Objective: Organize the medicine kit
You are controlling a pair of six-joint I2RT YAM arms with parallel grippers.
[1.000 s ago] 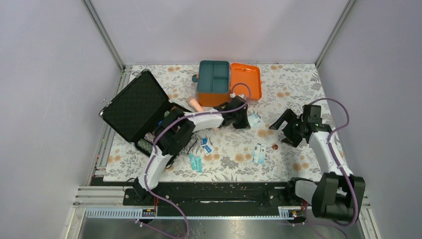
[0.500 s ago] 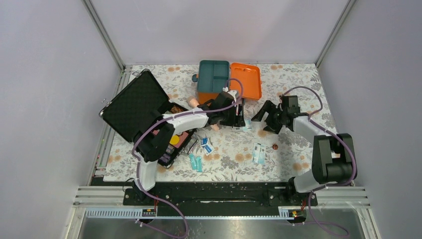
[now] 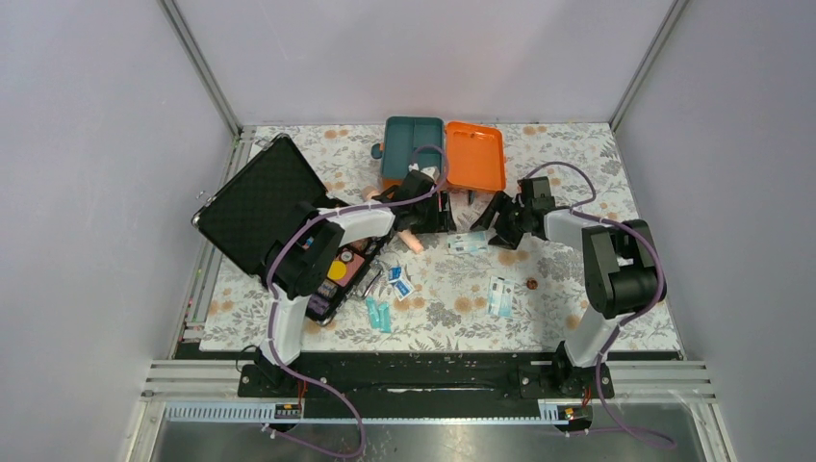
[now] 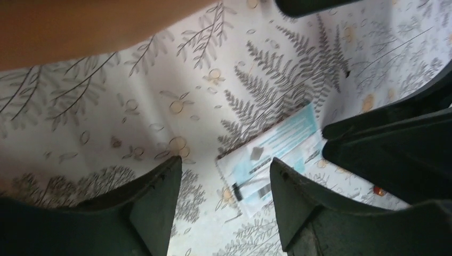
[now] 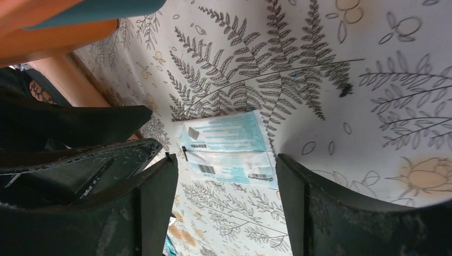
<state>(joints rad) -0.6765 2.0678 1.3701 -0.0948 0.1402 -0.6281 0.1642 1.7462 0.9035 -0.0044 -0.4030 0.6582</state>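
Orange medicine kit [image 3: 476,159] sits lid-open just beyond both tools, its teal divided tray [image 3: 414,146] exposed. The left tool [image 4: 224,165] and right tool [image 5: 226,160] stand open, facing each other across a pale blue packet [image 3: 469,242] lying flat on the worktop [image 3: 577,164]. Left of the left tool, an open black case [image 3: 260,202] holds coloured pieces.

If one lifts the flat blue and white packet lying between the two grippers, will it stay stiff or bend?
The flat light-blue and white packet looks thin, so it will probably flop when lifted by one edge. It seems light and may slide if pushed. It lies flush on the flowered cloth, so catching an edge could be hard.
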